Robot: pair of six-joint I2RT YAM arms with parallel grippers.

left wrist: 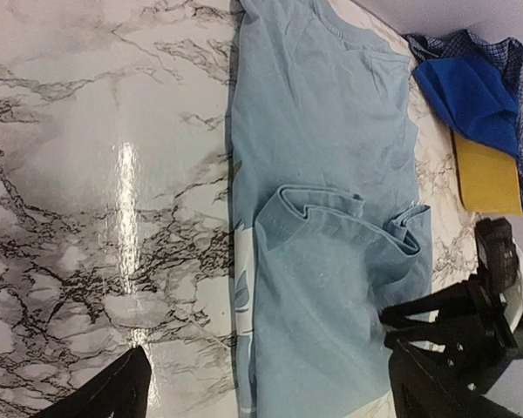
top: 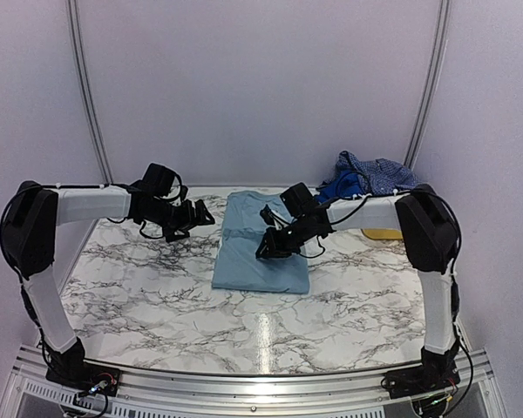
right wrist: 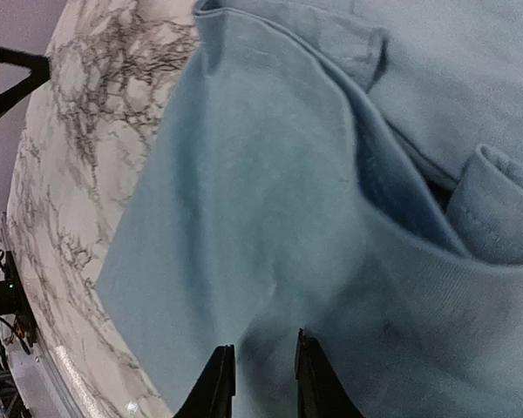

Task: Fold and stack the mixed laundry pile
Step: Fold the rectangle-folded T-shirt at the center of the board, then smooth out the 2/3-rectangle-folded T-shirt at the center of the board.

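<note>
Over on the left, the left hand [top: 202, 215] hangs above the marble desk [top: 157, 296], just left of the pale blue T-shirt [top: 244, 261] and clear of it. Its fingers [left wrist: 105, 392] are spread wide and it has nothing in its grasp. The T-shirt lies in the middle of the desk, mostly flat, with one part doubled back over itself so that a hem and a rolled sleeve edge sit on top. A bit of white print [left wrist: 240, 287] peeks out along one side edge. The right hand [top: 266, 248] is down on the right half of the T-shirt. Its two fingertips [right wrist: 218, 383] sit close together with only a thin gap, right at the cloth, and I can't tell whether they are pinching it or just resting there. Further right, at the back corner beyond the T-shirt, the navy-and-white check shirt [top: 379, 172] is heaped up with a royal-blue piece [top: 340, 187] lying against it. Just in front of that heap a yellow basket [top: 383, 233] shows, partly hidden behind the right arm.
</note>
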